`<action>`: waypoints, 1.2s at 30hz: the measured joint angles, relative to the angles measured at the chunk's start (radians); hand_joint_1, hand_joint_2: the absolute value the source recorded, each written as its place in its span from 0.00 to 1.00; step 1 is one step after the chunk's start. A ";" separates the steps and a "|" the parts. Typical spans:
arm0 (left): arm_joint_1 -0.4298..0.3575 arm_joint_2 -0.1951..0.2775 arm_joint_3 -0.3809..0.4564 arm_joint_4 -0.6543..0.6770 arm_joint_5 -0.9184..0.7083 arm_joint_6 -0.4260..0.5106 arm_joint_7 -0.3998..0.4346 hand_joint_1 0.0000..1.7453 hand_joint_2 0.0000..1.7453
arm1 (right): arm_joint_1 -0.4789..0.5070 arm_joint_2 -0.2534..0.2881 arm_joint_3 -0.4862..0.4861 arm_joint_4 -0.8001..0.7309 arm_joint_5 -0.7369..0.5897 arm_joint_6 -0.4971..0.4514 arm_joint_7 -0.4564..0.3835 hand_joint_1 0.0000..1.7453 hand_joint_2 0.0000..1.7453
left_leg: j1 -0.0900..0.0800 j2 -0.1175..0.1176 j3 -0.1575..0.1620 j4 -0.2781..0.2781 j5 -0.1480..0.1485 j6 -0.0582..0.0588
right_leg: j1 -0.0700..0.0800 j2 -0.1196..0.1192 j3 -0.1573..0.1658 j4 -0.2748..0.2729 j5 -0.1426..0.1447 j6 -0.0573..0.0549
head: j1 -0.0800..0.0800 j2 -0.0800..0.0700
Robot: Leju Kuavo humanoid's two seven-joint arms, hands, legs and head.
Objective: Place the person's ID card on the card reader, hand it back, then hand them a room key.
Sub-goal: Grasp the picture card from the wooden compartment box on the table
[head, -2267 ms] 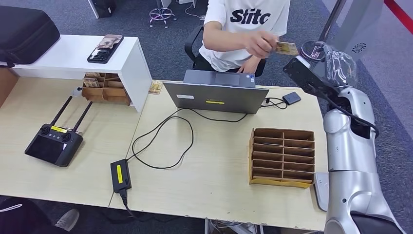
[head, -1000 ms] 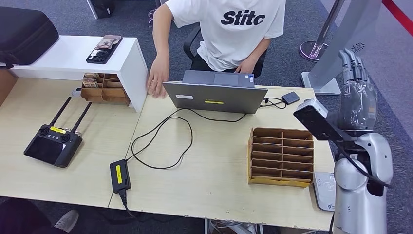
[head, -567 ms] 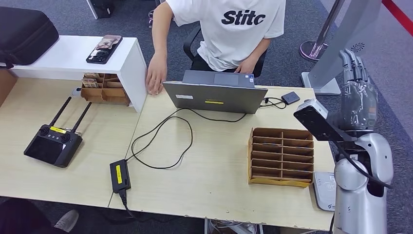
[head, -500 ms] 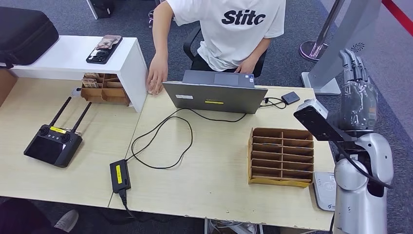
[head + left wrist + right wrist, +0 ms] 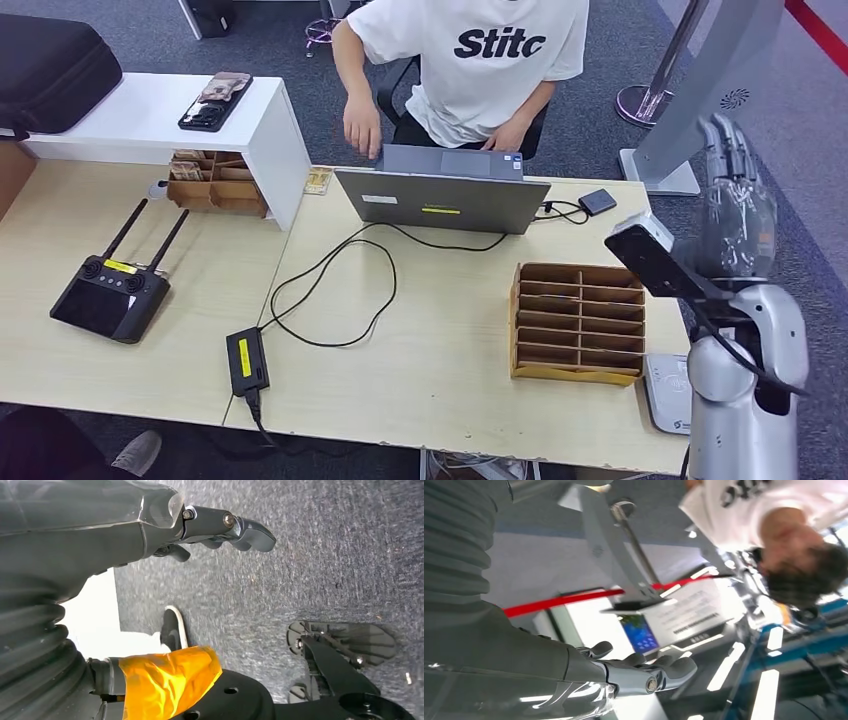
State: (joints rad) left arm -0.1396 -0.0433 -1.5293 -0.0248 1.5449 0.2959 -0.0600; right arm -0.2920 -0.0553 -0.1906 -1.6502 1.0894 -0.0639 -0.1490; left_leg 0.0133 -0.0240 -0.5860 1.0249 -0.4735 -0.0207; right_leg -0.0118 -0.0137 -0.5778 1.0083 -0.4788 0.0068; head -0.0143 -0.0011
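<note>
- While the person (image 5: 470, 60) has a hand beside the laptop (image 5: 443, 198), the right hand (image 5: 738, 200) is raised beside the desk (image 5: 430, 340), fingers apart, empty.
- Left hand (image 5: 150, 525) hangs over carpet, loose, holding nothing.

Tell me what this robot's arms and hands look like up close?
The right arm is glossy silver, built of rounded segments, with a black box-shaped module and a black cable near the wrist. The right hand has dark grey fingers under a clear plastic cover. The left hand is grey with a ribbed cover, visible screws on its fingers, and orange tape nearby.
</note>
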 joint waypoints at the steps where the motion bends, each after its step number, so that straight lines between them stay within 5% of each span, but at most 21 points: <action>1: 0.003 -0.003 0.000 0.000 0.011 0.004 0.000 0.00 1.00 | 0.059 -0.012 -0.028 -0.003 -0.013 -0.025 -0.022 0.00 1.00 | 0.000 -0.004 0.000 0.000 -0.001 0.001 | 0.001 -0.004 0.004 0.000 -0.002 0.000 | 0.001 0.000; 4: 0.015 -0.008 0.000 0.000 0.022 0.007 0.000 0.00 1.00 | 0.181 -0.025 -0.117 0.005 -0.020 -0.069 -0.109 0.00 1.00 | -0.001 -0.001 0.000 0.000 -0.004 0.001 | -0.001 -0.001 0.004 0.000 -0.002 0.000 | 0.003 0.000; 8: 0.012 -0.010 0.000 0.000 0.023 0.007 0.000 0.00 1.00 | 0.229 -0.025 -0.175 0.006 0.005 -0.046 -0.112 0.00 1.00 | -0.002 0.007 0.001 0.000 -0.005 0.001 | -0.001 0.006 0.003 0.000 -0.002 0.000 | 0.003 0.000; 36: 0.012 -0.010 0.000 0.000 0.026 -0.002 -0.008 0.00 1.00 | 0.260 -0.025 -0.188 0.004 0.042 -0.011 -0.086 0.00 1.00 | -0.001 0.009 0.002 0.000 -0.005 0.001 | -0.001 0.008 0.003 0.001 -0.002 -0.001 | 0.003 0.000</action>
State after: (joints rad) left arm -0.1279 -0.0534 -1.5293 -0.0244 1.5709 0.2937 -0.0675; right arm -0.0317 -0.0801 -0.3791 -1.6460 1.1318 -0.0749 -0.2349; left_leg 0.0118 -0.0146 -0.5835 1.0247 -0.4786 -0.0202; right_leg -0.0129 -0.0061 -0.5749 1.0090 -0.4804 0.0063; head -0.0113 -0.0011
